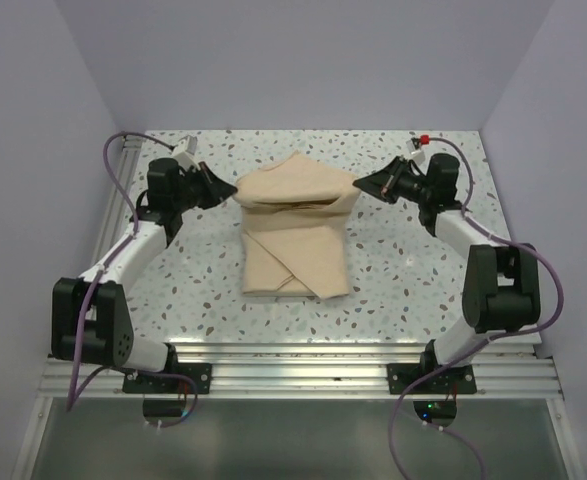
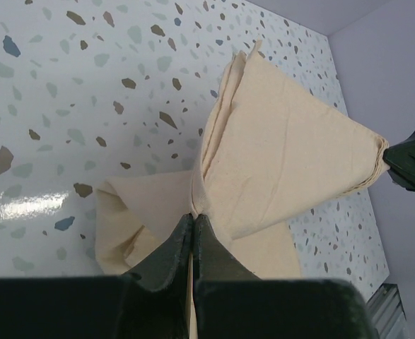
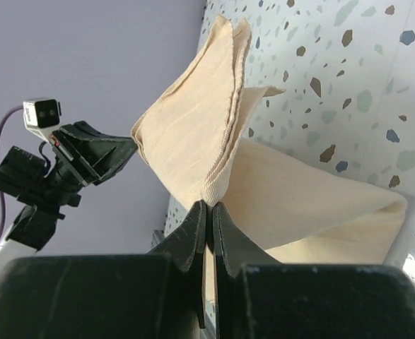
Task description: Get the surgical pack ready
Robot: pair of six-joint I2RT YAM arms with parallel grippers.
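A large tan cloth bundle [image 1: 295, 235], folded and creased, lies in the middle of the table, directly between the two grippers. The left gripper [image 1: 235, 192] is clamped on the bundle's upper left corner and the right gripper [image 1: 357, 183] on its upper right corner. A thick folded flap spans from one to the other above the rest of the cloth. The lower part of the bundle rests flat, towards the arm bases.

The table [image 1: 393, 270] is glossy white with grey and brown speckles. Plain pale lilac walls [image 1: 293, 60] close it in on three sides, and a ribbed aluminium rail [image 1: 293, 365] runs along the near edge.

The left arm [image 1: 123, 260] and the right arm [image 1: 473, 240], black and white, rise from that rail, bend at the elbow and reach inward, mirroring each other. A purple cable [image 1: 108, 160] loops along the left arm.

In each wrist view the dark fingers [image 2: 172, 244] meet tip to tip, with layered cloth edges pinched between them.
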